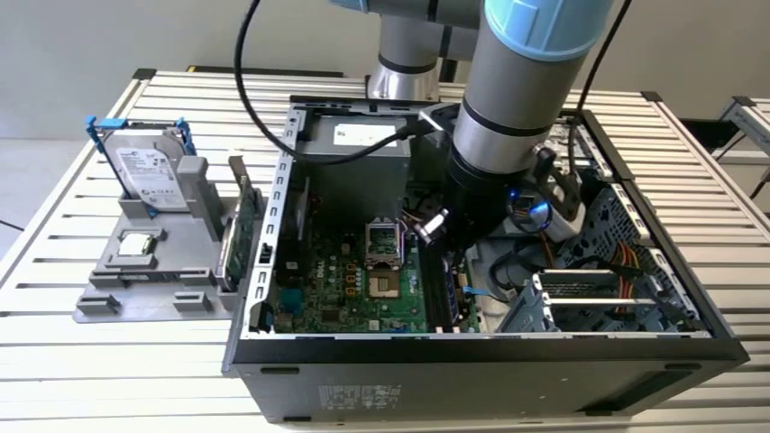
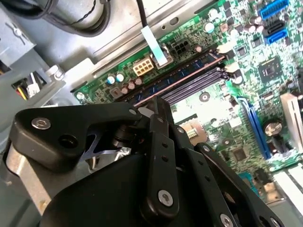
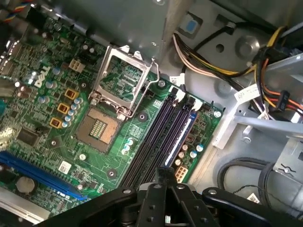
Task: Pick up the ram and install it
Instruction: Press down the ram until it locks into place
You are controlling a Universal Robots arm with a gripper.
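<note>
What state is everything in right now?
Case: on its side, panel off.
CPU socket: empty, load plate raised.
Ram: standing in the slot nearest the board's edge; whether it is fully seated, cannot tell.
Other slots: empty.
Gripper: near the middle of the ram.
Hard drive: upright in a holder outside the case.
</note>
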